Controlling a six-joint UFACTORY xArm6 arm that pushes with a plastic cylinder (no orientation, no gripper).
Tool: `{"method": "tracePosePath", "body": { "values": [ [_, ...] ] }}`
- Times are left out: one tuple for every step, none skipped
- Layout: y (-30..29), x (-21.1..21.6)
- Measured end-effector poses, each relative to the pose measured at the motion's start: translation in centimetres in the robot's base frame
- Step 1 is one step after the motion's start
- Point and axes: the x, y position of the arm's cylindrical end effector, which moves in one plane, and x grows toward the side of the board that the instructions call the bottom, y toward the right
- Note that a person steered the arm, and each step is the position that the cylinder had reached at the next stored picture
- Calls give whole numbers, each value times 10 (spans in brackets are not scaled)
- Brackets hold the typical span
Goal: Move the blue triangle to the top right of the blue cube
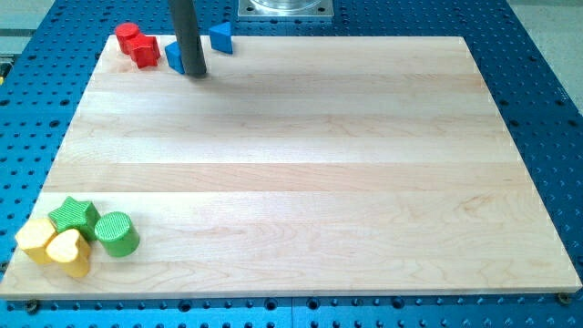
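Note:
The blue triangle (220, 37) lies at the board's top edge, left of centre. The blue cube (174, 56) sits just left and below it, partly hidden behind the dark rod. My tip (194, 72) rests on the board right against the cube's right side, below and left of the triangle, a small gap away from it.
Two red blocks (138, 44) lie touching at the top left corner, just left of the blue cube. A green star (75, 216), a green cylinder (116, 233), a yellow block (37, 239) and a yellow heart (70, 251) cluster at the bottom left. The wooden board (301, 164) sits on a blue perforated table.

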Motion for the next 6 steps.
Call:
{"method": "tracePosePath", "body": {
  "values": [
    [30, 5],
    [72, -47],
    [77, -66],
    [73, -68],
    [66, -68],
    [46, -68]
  ]
}}
